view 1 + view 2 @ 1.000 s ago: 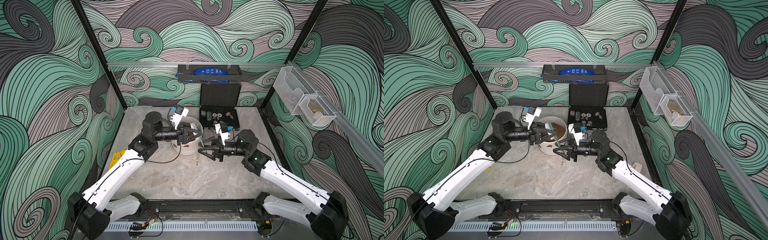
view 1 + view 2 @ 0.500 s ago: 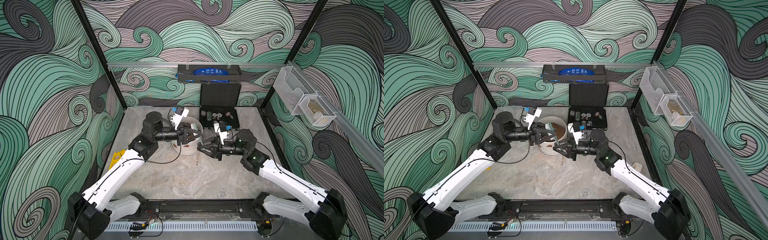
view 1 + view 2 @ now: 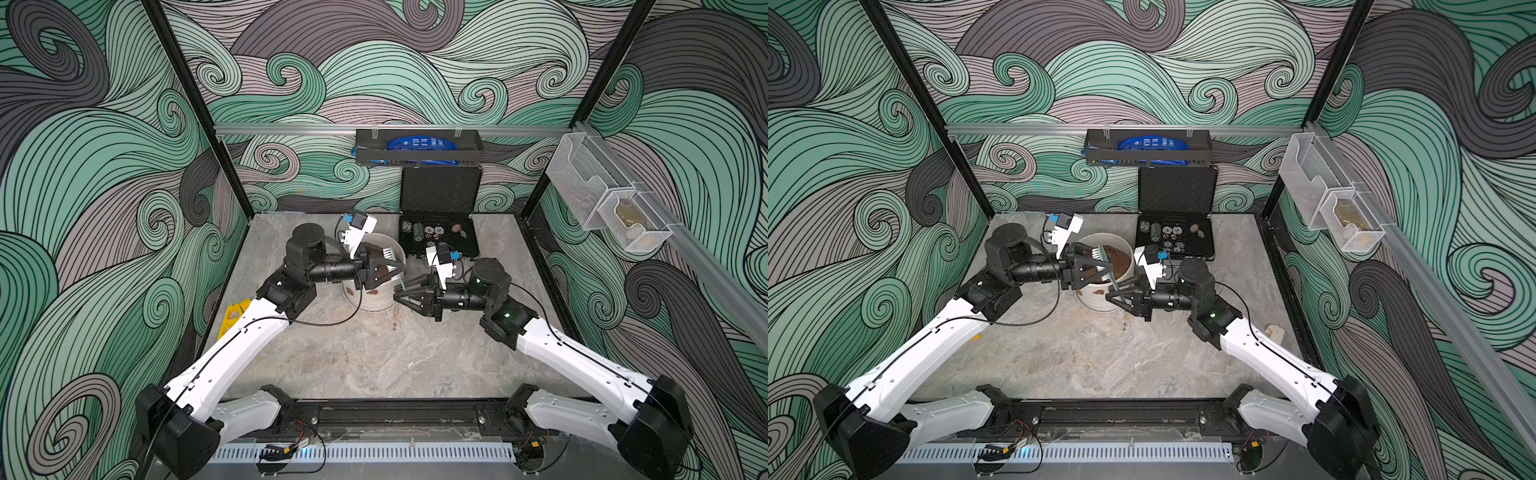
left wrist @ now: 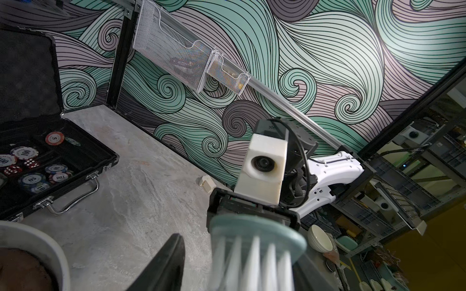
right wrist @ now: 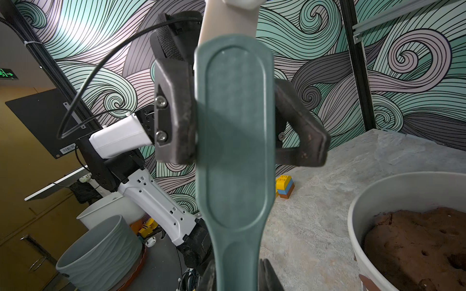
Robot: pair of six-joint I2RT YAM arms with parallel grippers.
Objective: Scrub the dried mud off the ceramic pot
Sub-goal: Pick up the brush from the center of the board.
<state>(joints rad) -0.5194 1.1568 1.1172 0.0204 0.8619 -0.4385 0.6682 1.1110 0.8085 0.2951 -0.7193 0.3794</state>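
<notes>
Handover under way: left gripper (image 3: 386, 269) jaws now spread wider than a second ago, releasing brush (image 5: 234, 138) head; right gripper (image 3: 402, 291) has clenched on its handle. Ceramic pot (image 3: 376, 303) upright on table (image 3: 374, 365) between arms, dried mud (image 3: 372, 292) patches on near wall unscrubbed. Scrubbing likely falls to right arm

1 pot (image 3: 376, 301). 1 soil mound (image 3: 1119, 262) in it. 2 mud patches (image 3: 372, 292) seen on its wall. 1 brush (image 5: 233, 141). 2 arms (image 3: 232, 357), 2 grippers: left gripper (image 3: 392, 266), right gripper (image 3: 400, 292). 2 wrist cameras (image 4: 264, 163). 1 chip case (image 3: 440, 195); chips (image 4: 25, 152) too small to count, 2 clumps of red dice (image 4: 31, 163). 2 mesh bins (image 3: 577, 183). 1 black shelf (image 3: 417, 160). 1 yellow piece (image 3: 233, 312). 1 toy block (image 5: 285, 186). 1 beige block (image 3: 1276, 332). Outside the cell: 1 grey tub (image 5: 98, 249), 1 white tub (image 5: 111, 209), several bowls (image 4: 320, 238).
</notes>
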